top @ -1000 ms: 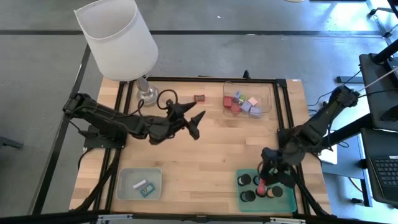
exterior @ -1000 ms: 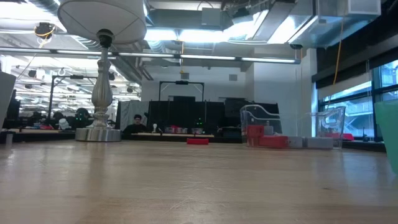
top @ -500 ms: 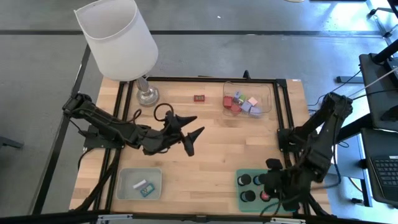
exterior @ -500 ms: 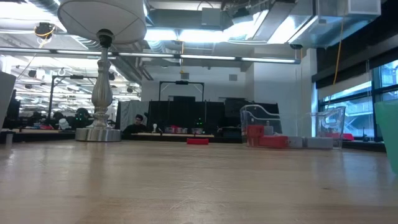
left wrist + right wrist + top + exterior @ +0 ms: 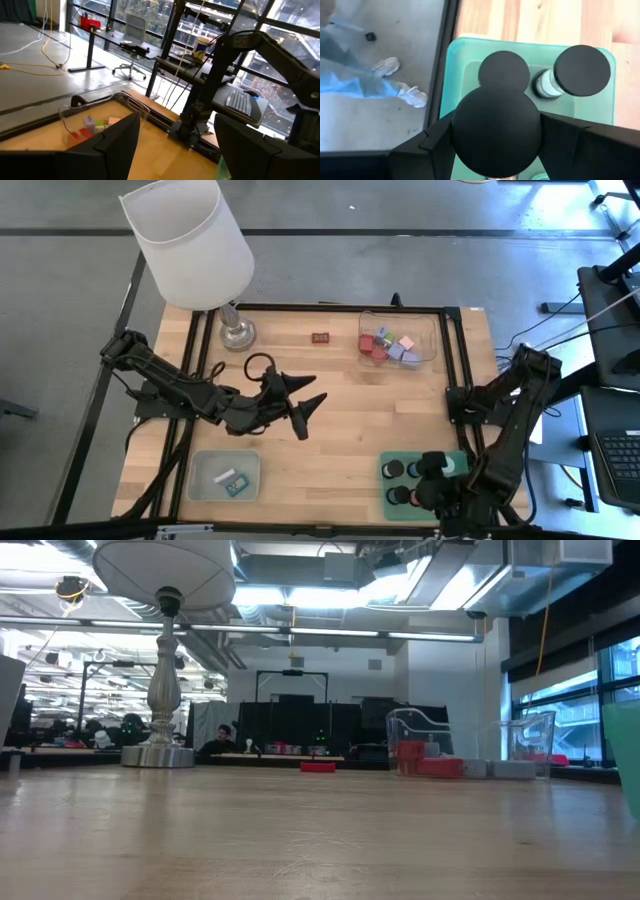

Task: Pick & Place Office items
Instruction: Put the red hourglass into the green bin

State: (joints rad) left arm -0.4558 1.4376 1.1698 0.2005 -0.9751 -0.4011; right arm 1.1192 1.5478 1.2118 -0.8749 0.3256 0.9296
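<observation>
My right gripper point(image 5: 495, 145) pinches a dark round-topped cylinder point(image 5: 496, 131) above the green tray point(image 5: 463, 502) at the near right edge, where other dark cylinders point(image 5: 397, 470) already stand. The grey tray point(image 5: 205, 465) at the near left holds a few small bits. Mid-table, my left gripper point(image 5: 305, 402) hangs with fingers spread, empty, bare wood around it. Farther back, a small red piece point(image 5: 320, 337) lies loose beside the clear tray point(image 5: 430, 330) of coloured blocks point(image 5: 388, 345); the lamp point(image 5: 190, 242) crowds the far-left corner.

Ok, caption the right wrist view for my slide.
Right claw shut on a black-capped cylinder above the green tray, two more cylinders standing inside.
</observation>
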